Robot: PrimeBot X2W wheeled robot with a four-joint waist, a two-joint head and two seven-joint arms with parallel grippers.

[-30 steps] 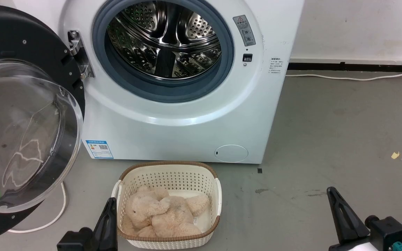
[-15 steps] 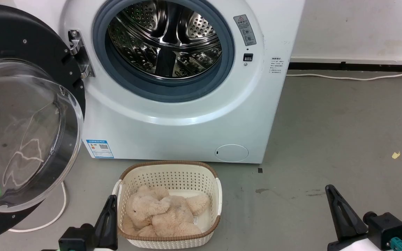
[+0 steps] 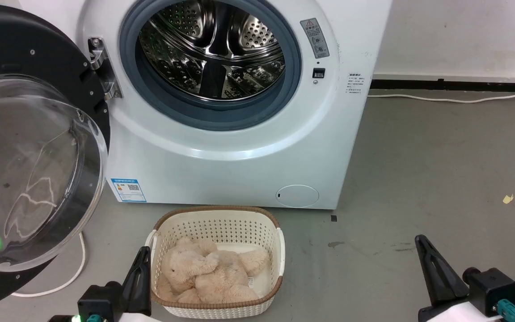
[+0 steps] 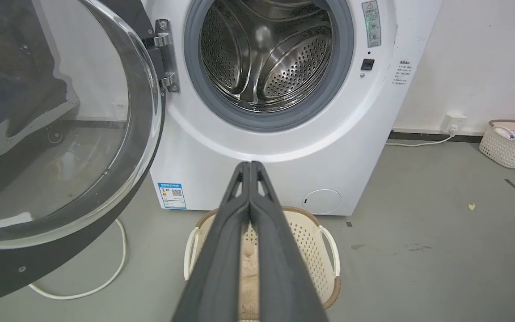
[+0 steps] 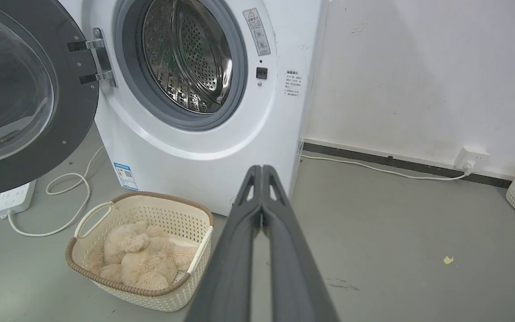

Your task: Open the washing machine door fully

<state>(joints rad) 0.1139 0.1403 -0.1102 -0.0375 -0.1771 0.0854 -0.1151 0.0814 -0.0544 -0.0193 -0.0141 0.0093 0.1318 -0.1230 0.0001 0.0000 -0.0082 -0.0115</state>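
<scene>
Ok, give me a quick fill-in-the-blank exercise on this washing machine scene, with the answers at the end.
1. The washing machine door stands swung ____, baring the steel drum.
2. The left tool and the right tool are both ____.
3. The plush toy lies ____ the basket.
4. In the head view, the hinge sits on the drum's ____ side.

Missing words: open; shut; inside; left

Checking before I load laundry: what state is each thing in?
washing machine door: standing wide open, at the left.
drum: exposed, looks empty.
basket: on the floor, holding a plush toy.
left gripper: shut, holding nothing.
right gripper: shut, holding nothing.
</scene>
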